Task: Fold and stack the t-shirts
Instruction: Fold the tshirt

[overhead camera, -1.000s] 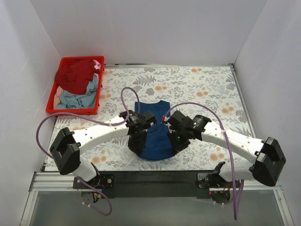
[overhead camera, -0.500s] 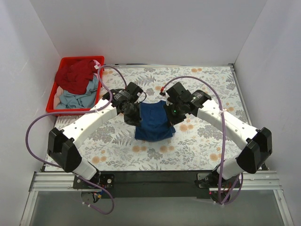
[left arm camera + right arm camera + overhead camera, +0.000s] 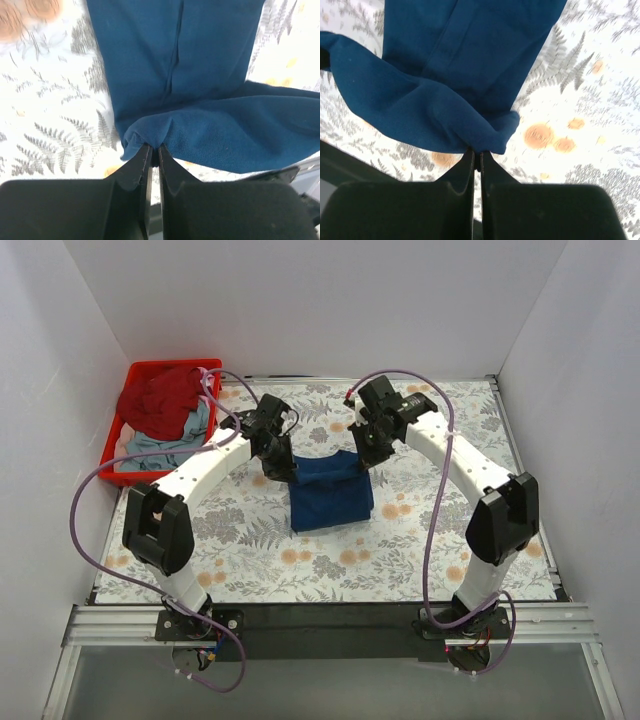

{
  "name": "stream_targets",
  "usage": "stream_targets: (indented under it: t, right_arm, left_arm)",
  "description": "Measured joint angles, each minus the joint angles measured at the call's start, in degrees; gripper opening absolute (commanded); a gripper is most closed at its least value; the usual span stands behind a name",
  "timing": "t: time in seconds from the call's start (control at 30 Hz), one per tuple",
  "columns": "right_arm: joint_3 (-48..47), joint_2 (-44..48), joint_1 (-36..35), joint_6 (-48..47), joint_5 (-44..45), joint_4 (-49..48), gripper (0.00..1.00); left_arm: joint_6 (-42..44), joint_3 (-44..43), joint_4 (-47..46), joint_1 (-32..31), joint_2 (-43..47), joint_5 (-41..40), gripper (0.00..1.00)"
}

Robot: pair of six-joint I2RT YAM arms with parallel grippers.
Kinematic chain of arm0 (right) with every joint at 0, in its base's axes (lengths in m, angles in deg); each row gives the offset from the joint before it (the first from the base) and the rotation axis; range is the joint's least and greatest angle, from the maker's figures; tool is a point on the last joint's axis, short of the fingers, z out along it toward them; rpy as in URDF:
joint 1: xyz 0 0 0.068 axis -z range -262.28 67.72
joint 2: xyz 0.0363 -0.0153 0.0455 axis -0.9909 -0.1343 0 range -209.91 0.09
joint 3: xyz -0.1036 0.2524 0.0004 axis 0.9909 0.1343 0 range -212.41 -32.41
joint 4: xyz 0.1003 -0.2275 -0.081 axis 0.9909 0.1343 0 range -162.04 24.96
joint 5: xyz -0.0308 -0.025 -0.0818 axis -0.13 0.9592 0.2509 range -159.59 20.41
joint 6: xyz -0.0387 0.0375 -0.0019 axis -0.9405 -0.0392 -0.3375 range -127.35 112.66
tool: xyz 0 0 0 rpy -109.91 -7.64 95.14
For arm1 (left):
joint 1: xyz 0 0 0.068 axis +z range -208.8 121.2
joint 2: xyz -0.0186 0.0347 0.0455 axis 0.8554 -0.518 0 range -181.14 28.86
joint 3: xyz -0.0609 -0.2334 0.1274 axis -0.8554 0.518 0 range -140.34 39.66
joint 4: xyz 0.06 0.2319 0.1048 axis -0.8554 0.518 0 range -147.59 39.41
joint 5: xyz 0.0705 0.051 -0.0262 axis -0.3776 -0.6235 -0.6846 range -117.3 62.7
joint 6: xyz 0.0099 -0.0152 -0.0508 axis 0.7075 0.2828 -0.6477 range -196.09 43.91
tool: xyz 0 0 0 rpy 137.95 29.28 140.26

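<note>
The left gripper [image 3: 151,147] has its jaws squeezed to a thin slit, with a bunched corner of the navy shirt [image 3: 210,65] pinched between the tips. From that pinch the cloth spreads away from the jaws in two layers. A thick fold runs off toward the other gripper, and past it a flat panel with a lengthwise crease lies on the table [image 3: 45,100].

The right gripper [image 3: 476,152] is likewise almost closed and grips the opposite corner, which puckers just ahead of its tips. A fold sags from these jaws toward the left gripper, and the flat panel lies beyond it on the fern-and-flower surface.

From above, both grippers sit at the same depth on the table and face each other. A held edge of the shirt is strung between them, raised a little. Most of the rest of the shirt lies as a folded, roughly square block on the base side of both jaws. No print shows on it.

Well out past the left gripper's outer side, at the table's far left corner, stands the crate [image 3: 118,476]. A red shirt [image 3: 160,400] is heaped at its far end. A pale shirt [image 3: 165,448] is crumpled at the near end, touching the red one.
</note>
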Motion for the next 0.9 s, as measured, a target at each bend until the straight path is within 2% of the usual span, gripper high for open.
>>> stream_targets:
  t: [0.37, 0.67, 0.7, 0.8, 0.9]
  right_arm:
    - [-14.88, -16.74, 6.58, -3.98, -6.38, -1.68, 0.01]
    - [-15.47, -25.92, 8.90, -3.82, -9.40, -7.21, 0.06]
    - [-15.10, -25.97, 9.07, -3.67, -9.49, -8.04, 0.10]
    - [-14.12, -25.92, 9.51, -3.08, -9.57, -10.12, 0.26]
    - [-11.54, -24.83, 9.84, -2.84, -8.61, -12.44, 0.32]
  left_arm:
    - [-0.26, -1.90, -9.51, 6.69, -6.97, 0.00, 0.00]
    - [-0.46, -1.88, -19.08, 7.91, -17.99, -1.16, 0.02]
    - [-0.48, -1.88, -19.89, 7.91, -18.45, -1.33, 0.04]
    - [-0.22, -1.88, -22.21, 7.89, -18.60, -1.99, 0.20]
    - [0.26, -1.73, -24.35, 7.91, -18.23, -2.84, 0.39]
